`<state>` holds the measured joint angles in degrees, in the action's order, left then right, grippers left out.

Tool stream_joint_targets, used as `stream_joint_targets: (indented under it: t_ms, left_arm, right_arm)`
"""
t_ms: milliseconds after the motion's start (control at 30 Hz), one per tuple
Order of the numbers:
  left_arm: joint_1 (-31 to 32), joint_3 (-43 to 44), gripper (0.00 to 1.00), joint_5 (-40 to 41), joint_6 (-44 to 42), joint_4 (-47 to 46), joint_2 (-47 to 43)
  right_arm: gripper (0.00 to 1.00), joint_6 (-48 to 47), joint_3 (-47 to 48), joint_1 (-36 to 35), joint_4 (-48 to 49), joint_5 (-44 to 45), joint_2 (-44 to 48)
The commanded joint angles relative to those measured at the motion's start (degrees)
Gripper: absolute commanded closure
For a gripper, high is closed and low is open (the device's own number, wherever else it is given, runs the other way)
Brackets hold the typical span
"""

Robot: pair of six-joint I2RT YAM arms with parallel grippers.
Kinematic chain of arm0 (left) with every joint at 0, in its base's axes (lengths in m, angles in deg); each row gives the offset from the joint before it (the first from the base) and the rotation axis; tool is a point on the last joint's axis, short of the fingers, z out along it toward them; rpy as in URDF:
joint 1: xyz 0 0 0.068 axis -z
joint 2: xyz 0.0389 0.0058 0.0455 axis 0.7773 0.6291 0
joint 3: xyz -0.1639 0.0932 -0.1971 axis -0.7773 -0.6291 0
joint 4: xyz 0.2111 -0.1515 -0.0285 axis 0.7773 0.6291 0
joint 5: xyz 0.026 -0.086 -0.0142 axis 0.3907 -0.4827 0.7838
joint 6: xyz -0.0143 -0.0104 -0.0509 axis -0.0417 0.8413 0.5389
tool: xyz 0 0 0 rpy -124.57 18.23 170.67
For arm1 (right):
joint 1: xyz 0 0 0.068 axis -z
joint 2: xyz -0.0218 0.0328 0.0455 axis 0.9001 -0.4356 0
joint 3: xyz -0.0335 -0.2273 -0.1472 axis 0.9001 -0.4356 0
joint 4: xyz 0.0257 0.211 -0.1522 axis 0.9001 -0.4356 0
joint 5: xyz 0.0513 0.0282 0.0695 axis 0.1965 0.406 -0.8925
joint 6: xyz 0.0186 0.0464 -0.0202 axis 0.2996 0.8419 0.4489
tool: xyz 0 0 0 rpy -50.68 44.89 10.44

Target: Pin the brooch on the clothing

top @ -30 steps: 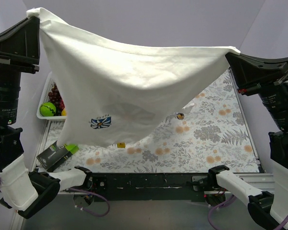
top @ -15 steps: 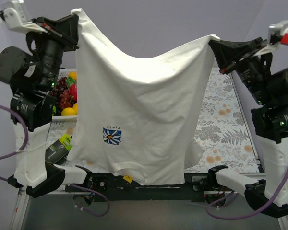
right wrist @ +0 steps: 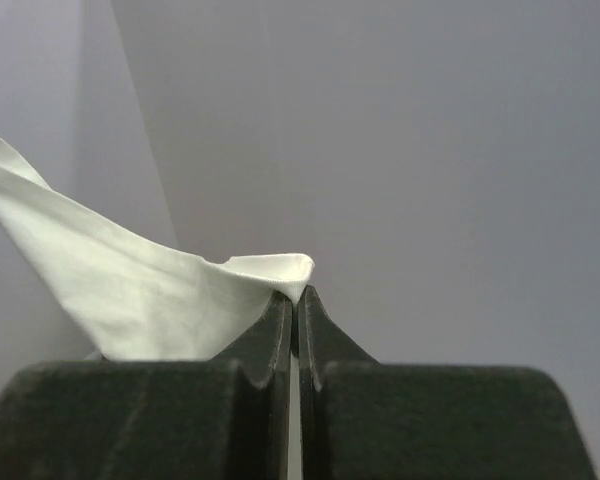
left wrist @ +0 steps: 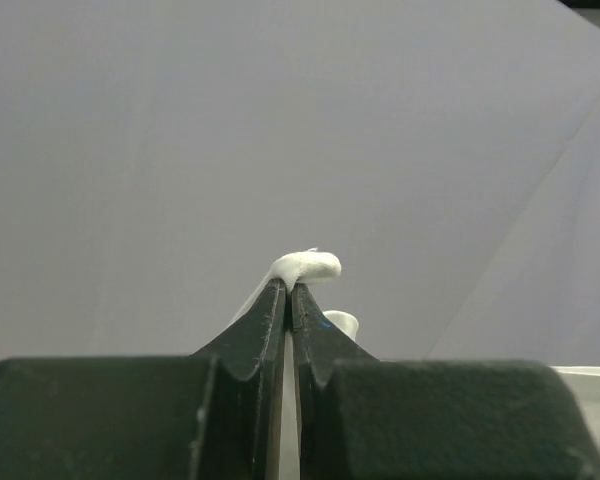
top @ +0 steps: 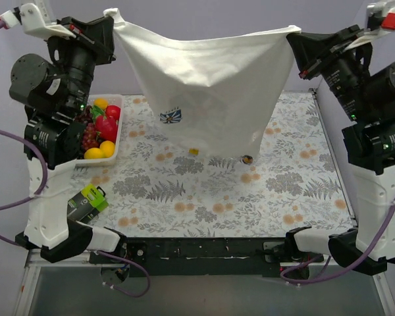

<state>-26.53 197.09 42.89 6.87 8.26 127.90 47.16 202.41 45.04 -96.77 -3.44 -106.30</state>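
Above the far half of the floral mat (top: 283,197), the T-shirt (top: 210,79) hangs between two claws.
Top view: left gripper (top: 110,18) and right gripper (top: 295,34) pinch its upper corners; the brooch (top: 247,158) lies on the mat under the hem; the flower print (top: 172,116) has lettering too small to read. Left wrist: jaws clamped on white cloth. Right wrist: likewise.

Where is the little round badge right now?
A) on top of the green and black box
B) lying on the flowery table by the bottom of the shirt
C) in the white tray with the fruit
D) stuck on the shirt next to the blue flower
B: the brooch lies on the table, at the lower edge of the hanging T-shirt, not pinned to the cloth.
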Motion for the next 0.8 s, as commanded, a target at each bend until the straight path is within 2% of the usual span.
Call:
stream_joint_targets:
  t_ms: [0, 300, 767]
  left_arm:
    - [-0.2, -2.7, 1.00, 1.0, -1.2, -5.0, -7.9]
    - [-0.2, -7.5, 1.00, -0.4, -0.3, -4.2, -13.7]
    - [-0.2, -8.5, 1.00, 0.3, -1.9, -3.0, -10.9]
  right_arm:
    - [0.99, -0.5, 2.5, 0.2, 5.5, 0.9, 4.5]
    - [0.99, 0.5, 0.5, 0.2, 6.0, -0.3, 9.4]
    - [0.99, -2.3, -2.6, 0.2, 6.9, 1.5, 8.5]
